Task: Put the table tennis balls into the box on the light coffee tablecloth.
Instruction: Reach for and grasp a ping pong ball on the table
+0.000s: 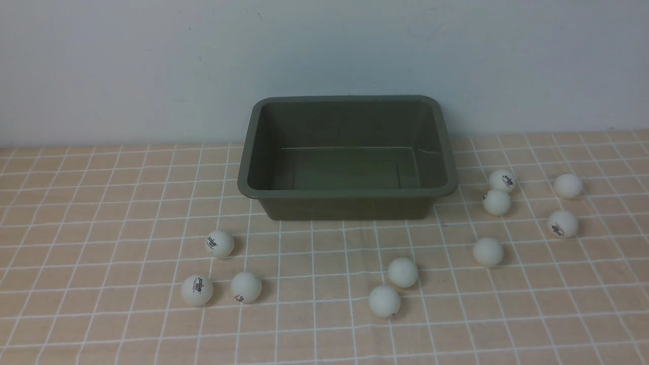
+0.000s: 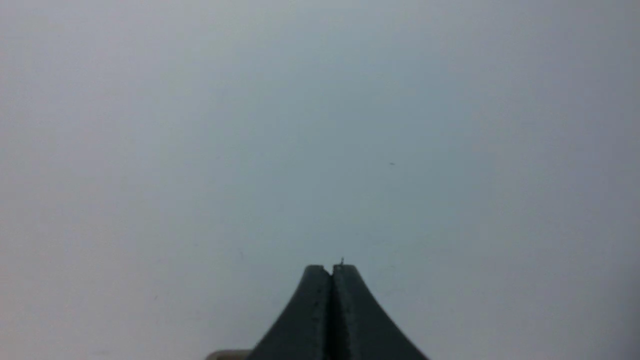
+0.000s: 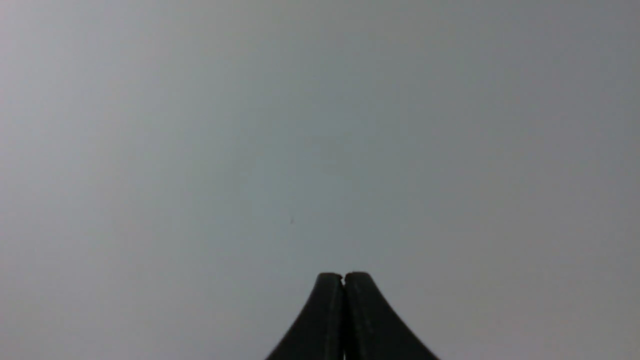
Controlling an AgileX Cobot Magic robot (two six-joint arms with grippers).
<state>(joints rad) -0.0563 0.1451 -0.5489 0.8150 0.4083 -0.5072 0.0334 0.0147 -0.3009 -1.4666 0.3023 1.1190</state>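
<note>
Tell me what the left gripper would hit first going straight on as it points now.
Probably the plain pale wall: nothing else shows ahead of the shut left gripper; its distance is unclear.

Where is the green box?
The olive-green box sits centred in the front view, at the far edge of the tablecloth by the wall; table tennis balls lie nearer, both sides.

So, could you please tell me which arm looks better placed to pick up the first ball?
Right, tentatively. The left claw and right claw are both shut, facing bare wall, so neither leads. But five table tennis balls lie right of the box, only three left of it.
</note>
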